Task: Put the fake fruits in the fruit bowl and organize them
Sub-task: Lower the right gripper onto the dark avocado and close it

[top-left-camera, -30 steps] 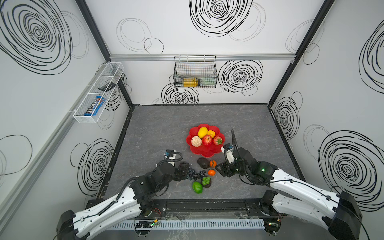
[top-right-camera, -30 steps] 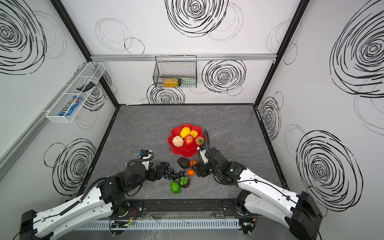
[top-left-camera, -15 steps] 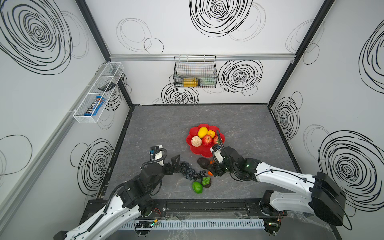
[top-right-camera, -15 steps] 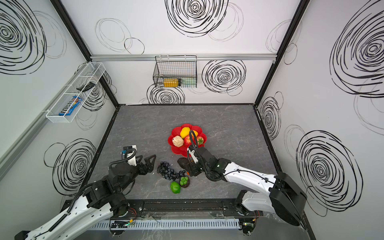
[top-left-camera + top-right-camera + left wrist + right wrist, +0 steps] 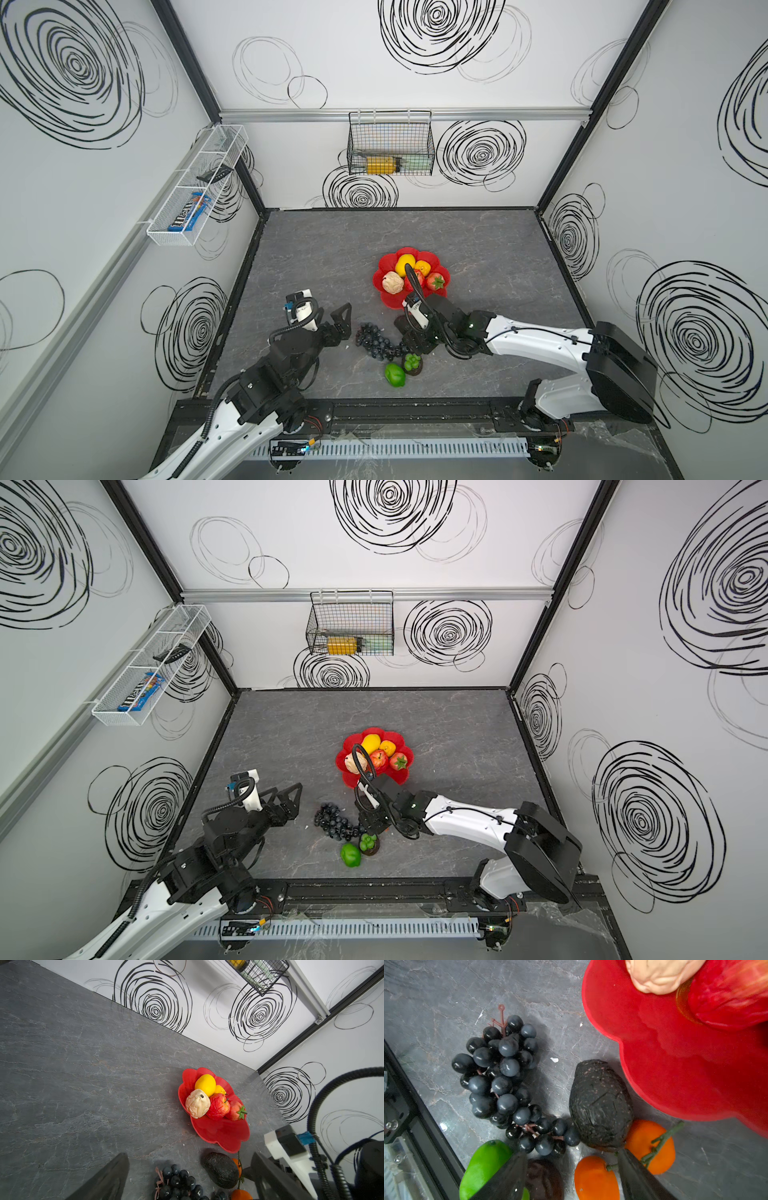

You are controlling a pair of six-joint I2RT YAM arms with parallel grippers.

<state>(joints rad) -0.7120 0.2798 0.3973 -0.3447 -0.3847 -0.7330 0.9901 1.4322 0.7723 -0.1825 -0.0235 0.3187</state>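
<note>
Bright even light, soft shadows, red apple (image 5: 726, 995) blurred close-up.

Red bowl (image 5: 224, 1132) half-filled, grapes (image 5: 500, 1076) outside

left gripper (image 5: 347, 322) backed off the grape bunch (image 5: 374, 343), right gripper (image 5: 572, 1153) swung leftward over the avocado (image 5: 600, 1103) and oranges (image 5: 596, 1176)

Lemon (image 5: 205, 1085), apple (image 5: 218, 1106), strawberry (image 5: 235, 1110) in fruit bowl (image 5: 220, 1132); grape bunch (image 5: 500, 1076), avocado (image 5: 600, 1103), oranges (image 5: 596, 1176) on table (image 5: 332, 249) just before it.
</note>
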